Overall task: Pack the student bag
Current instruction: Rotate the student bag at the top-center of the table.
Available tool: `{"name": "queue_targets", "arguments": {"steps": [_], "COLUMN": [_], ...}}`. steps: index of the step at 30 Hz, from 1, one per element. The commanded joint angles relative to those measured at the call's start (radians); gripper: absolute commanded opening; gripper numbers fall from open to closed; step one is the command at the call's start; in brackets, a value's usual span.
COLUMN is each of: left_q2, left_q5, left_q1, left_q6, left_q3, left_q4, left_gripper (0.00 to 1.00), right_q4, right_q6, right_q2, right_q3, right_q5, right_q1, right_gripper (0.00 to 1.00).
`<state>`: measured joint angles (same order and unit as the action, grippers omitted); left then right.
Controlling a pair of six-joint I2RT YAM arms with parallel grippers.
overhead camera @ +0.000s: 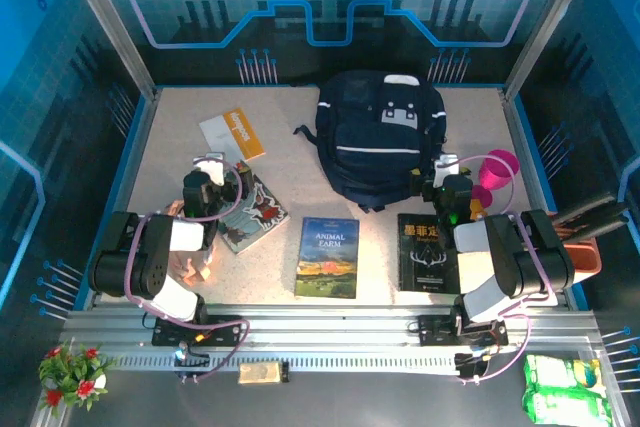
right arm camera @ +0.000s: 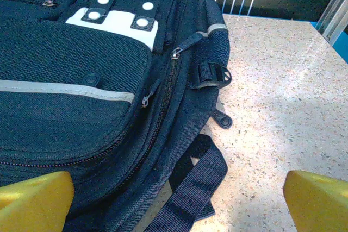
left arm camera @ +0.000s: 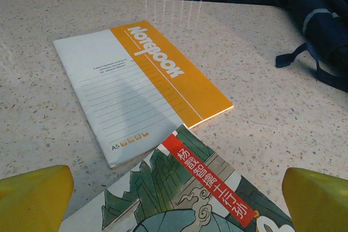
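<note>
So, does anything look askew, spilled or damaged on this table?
Nothing spilled or damaged. On the left, the notebook and the illustrated book lie skewed, while the Animal Farm book sits squarer. The backpack lies flat, its visible zips looking shut.

Black-and-white arms (overhead camera: 150, 252), purple cables (overhead camera: 228, 323); left gripper (left arm camera: 174, 199) and right gripper (right arm camera: 174, 202) yellow-tipped.

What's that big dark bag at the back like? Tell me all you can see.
The student bag is a large navy backpack of woven fabric with thin pale stripes, a white studded patch and black webbing straps. It lies flat on the speckled table, front upward, at the far middle. The zips that show look closed. One strap trails out beside it.
</note>
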<state>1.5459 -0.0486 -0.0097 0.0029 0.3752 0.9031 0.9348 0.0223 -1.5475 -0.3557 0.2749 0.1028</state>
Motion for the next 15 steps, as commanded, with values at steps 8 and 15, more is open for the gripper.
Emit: {"name": "queue_targets", "arguments": {"steps": [8, 15], "left_q2": [0.011, 0.011], "left_q5": [-0.009, -0.005], "left_q1": [-0.001, 0.01], "left_q6": [0.012, 0.0], "left_q3": [0.009, 0.013], "left_q4": [0.019, 0.015], "left_gripper": [0.99, 0.99], "right_q4": [0.014, 0.013], "right_q6": [0.01, 0.011], "right_q2": [0.004, 0.004], "right_q3": [-0.014, -0.014], "right_q5": [-0.013, -0.019], "right_q1": [-0.015, -0.018], "right_gripper": [1.0, 1.0]}}
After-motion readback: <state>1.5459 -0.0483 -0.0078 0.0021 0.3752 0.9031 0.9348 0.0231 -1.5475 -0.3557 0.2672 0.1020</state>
